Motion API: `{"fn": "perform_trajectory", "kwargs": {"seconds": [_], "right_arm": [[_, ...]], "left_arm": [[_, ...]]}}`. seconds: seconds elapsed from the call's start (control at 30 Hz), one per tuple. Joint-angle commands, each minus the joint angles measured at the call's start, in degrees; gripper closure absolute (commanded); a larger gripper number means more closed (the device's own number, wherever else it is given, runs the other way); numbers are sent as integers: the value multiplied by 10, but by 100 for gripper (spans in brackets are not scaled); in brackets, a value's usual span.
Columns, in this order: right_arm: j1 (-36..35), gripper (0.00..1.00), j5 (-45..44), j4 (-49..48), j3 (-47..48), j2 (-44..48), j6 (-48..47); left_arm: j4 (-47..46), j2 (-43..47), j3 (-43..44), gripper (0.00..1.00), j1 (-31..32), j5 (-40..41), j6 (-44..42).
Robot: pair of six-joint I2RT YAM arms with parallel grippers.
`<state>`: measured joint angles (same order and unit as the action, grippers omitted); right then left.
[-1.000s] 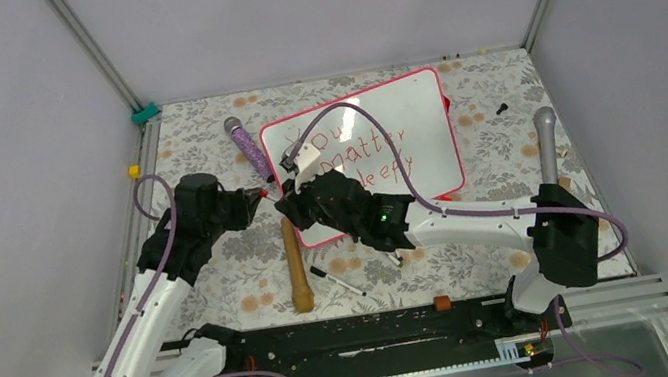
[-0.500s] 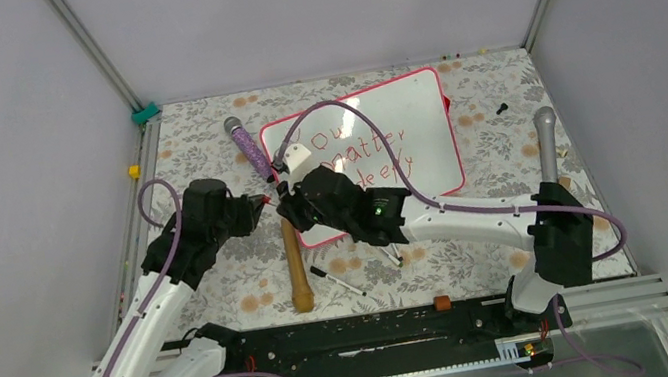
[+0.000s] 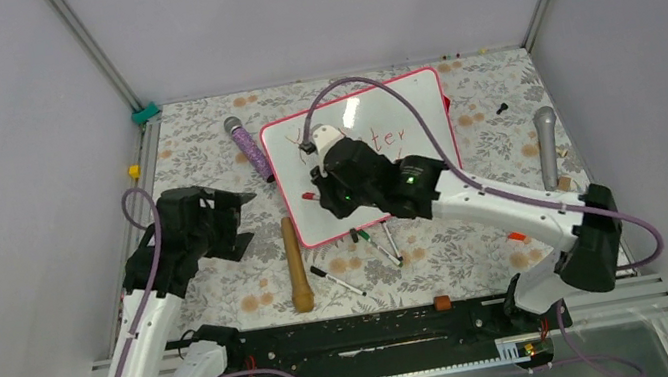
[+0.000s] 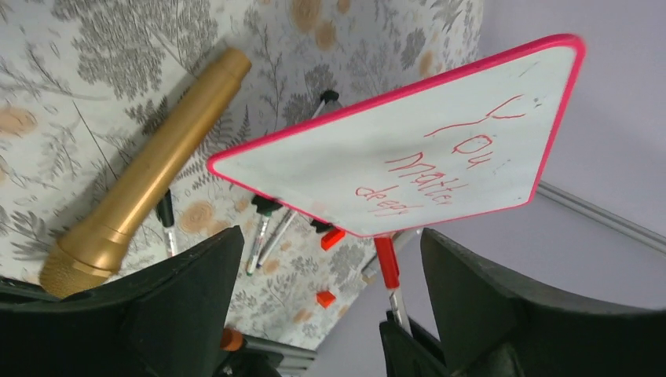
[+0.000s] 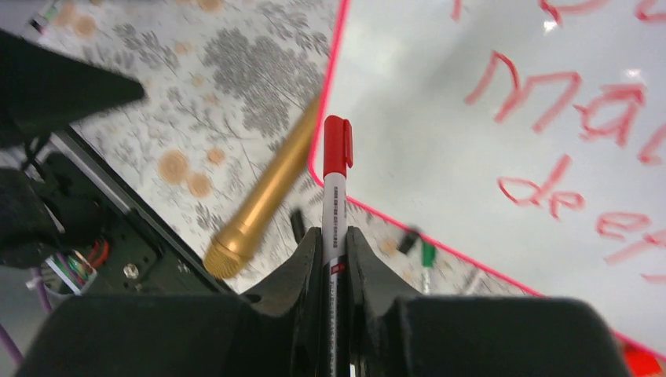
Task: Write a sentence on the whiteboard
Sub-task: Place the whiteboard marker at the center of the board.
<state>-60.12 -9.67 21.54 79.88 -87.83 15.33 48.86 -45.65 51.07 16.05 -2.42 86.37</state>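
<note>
Right gripper [image 5: 334, 236] was pinched tight on red marker [image 5: 336, 188], cap on and pointing out past the fingers. No tip was exposed, so it was probably held for putting away, not writing. Cap hung over the left edge of whiteboard [image 3: 425, 149], which lay flat mid-table. Sentence [image 4: 424, 169] sat on it in three red lines and looked complete. Left gripper [image 4: 327, 243] was spread wide and empty off the board's left side, near gold mic [image 3: 297, 265], likely keeping clear of the right arm.

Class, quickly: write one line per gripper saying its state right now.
Left gripper: open, holding nothing.
Right gripper: closed on the red-capped marker.
</note>
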Motion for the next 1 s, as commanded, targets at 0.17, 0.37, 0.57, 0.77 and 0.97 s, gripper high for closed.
{"fn": "perform_trajectory", "kwargs": {"seconds": [0.17,0.37,0.57,0.77,0.97], "right_arm": [[11,100,7,415,56,60,-44],[2,100,29,467,7,5,-48],[-12,100,27,415,-19,-7,-14],[-42,100,29,427,3,-82,-16],[-51,100,19,379,-26,-162,-16]], "left_arm": [[-43,26,30,10,-37,80,-238],[-142,38,-32,5,-37,73,-324],[-165,57,-61,4,-37,93,-346],[-159,72,-79,1,-37,135,-357],[-169,77,-113,1,-37,150,-349]]}}
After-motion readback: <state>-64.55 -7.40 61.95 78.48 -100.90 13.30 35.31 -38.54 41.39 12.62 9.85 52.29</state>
